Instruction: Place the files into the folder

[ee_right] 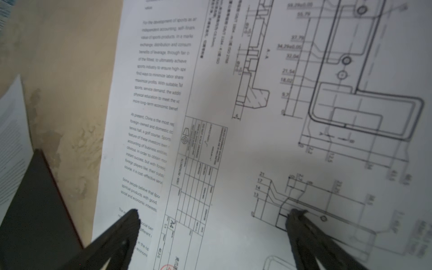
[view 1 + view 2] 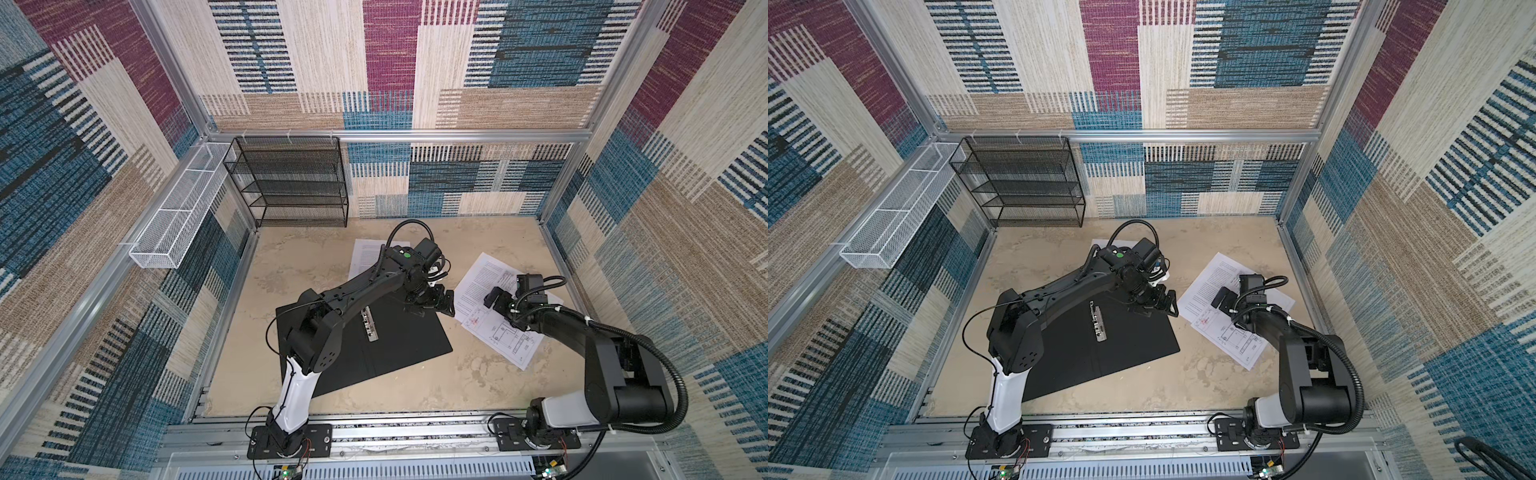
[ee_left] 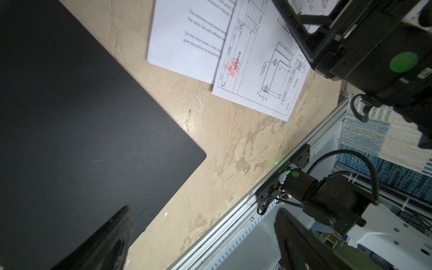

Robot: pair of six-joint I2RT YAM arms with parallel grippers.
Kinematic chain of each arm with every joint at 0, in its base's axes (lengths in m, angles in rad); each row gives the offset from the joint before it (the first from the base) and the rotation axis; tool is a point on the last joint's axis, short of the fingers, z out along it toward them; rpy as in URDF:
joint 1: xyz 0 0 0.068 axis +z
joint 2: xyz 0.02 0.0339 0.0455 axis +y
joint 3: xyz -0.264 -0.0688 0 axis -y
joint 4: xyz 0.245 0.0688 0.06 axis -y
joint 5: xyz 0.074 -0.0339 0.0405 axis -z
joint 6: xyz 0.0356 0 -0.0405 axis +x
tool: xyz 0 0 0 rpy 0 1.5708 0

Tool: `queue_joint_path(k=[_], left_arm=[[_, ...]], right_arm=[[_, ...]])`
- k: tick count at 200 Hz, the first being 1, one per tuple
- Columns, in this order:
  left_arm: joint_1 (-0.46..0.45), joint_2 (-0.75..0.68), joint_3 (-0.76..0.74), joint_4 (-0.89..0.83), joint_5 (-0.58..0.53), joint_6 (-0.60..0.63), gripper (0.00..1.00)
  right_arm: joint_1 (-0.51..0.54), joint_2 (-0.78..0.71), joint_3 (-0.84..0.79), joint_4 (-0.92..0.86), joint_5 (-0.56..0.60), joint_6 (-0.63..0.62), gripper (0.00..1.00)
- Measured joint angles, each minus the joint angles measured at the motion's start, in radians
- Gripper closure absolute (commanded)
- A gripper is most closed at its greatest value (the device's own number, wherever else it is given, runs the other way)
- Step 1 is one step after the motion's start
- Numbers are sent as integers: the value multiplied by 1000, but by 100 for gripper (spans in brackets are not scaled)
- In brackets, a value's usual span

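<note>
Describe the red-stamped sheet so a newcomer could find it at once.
In both top views, find the open black folder mid-table; white sheets lie overlapped to its right. The red-stamped sheet lies on top at the pile's near end: it bears a line drawing, its neighbour only printed text.

The left arm and right arm are wearing matte black shells above white lower links. Round green dots are marking both. Ribbed black conduit is running along the right arm, and black base plates are carrying silver screws.
</note>
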Motion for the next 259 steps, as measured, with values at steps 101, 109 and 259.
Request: queue_joint_path(k=[101, 109, 259], left_arm=[[11, 77, 69, 2, 3, -26, 19], [14, 93, 85, 3, 3, -26, 22], [10, 349, 280, -18, 52, -24, 36]], right_arm=[[197, -61, -60, 65, -193, -81, 0], [196, -91, -48, 28, -191, -83, 0], [-49, -312, -101, -224, -56, 50, 0]])
